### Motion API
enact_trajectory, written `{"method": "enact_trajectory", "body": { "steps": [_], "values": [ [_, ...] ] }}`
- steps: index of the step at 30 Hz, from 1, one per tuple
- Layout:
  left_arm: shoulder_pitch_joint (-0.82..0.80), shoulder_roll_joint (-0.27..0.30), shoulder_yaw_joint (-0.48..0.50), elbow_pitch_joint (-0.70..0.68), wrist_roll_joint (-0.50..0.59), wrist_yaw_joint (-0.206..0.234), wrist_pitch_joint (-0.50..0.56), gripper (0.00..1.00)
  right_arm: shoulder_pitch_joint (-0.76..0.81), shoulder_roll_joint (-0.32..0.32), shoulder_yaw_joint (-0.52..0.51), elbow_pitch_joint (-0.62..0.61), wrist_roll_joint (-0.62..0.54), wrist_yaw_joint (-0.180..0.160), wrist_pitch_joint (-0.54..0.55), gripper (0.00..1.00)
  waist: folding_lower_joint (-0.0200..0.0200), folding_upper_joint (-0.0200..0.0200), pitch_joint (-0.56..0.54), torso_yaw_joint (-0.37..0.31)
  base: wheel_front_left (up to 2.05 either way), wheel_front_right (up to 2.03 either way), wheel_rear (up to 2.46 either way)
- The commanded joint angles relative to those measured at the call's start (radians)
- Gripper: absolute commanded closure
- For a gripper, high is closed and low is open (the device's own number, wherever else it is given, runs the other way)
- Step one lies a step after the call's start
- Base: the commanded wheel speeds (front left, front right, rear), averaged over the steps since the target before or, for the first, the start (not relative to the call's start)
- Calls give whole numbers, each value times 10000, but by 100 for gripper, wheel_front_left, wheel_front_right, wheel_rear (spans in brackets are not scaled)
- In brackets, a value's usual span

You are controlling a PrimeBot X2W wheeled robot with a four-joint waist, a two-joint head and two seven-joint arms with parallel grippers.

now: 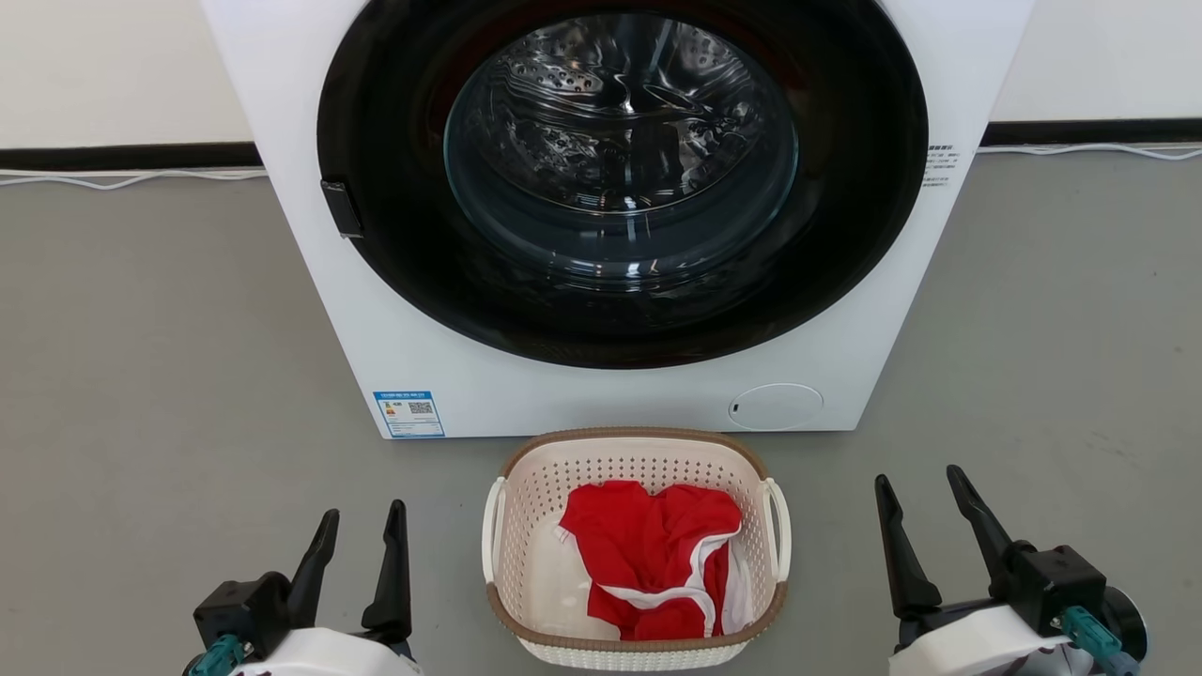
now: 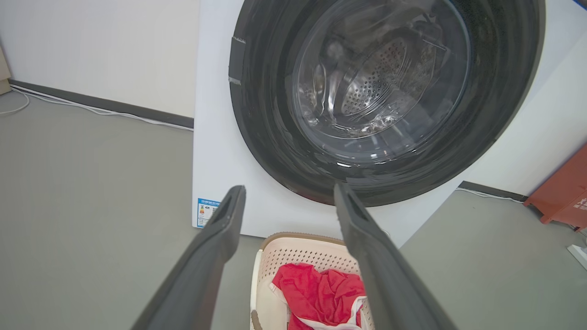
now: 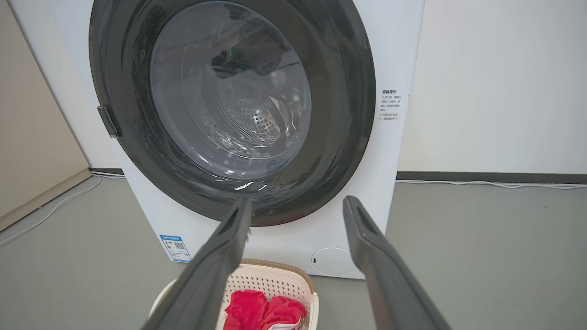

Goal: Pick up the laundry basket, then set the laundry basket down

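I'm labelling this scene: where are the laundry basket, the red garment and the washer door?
laundry basket (image 1: 629, 465), head view, far inner wall.
red garment (image 1: 648, 545), head view, middle of cloth.
washer door (image 1: 620, 150), head view, centre of glass.

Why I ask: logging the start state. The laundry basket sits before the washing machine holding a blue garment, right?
Not blue: the garment in the laundry basket is red, as the head view shows. It does sit before the washing machine.
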Motion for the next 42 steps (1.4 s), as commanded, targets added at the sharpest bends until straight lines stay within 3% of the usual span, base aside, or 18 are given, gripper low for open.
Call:
{"method": "enact_trajectory", "body": {
  "steps": [1, 13, 20, 29, 42],
  "values": [
    [-401, 102, 256, -279, 173, 96, -134, 0, -393, -96, 247, -267, -188, 69, -149, 0, -1, 0, 12, -4, 0, 0, 0],
    [-473, 102, 257, -227, 182, 70, -134, 0, -445, -96, 161, -244, -102, 69, -149, 0, -1, 0, 135, -17, 0, 0, 0],
    [-859, 102, 207, -199, 236, 26, -134, 0, -792, -96, 30, -173, -120, 69, -149, 0, -1, 0, 773, 14, 0, 0, 0],
    [-1978, 102, 25, 151, 282, -70, -134, 0, -1819, -96, -266, 530, -143, 69, -149, 0, -1, 0, 2270, 101, 0, 0, 0],
    [-4677, 102, -480, 1796, 79, -229, -134, 0, -4619, -96, -835, 2703, -644, 69, -149, 0, -1, 0, 5304, 237, 0, 0, 0]
  ]
}}
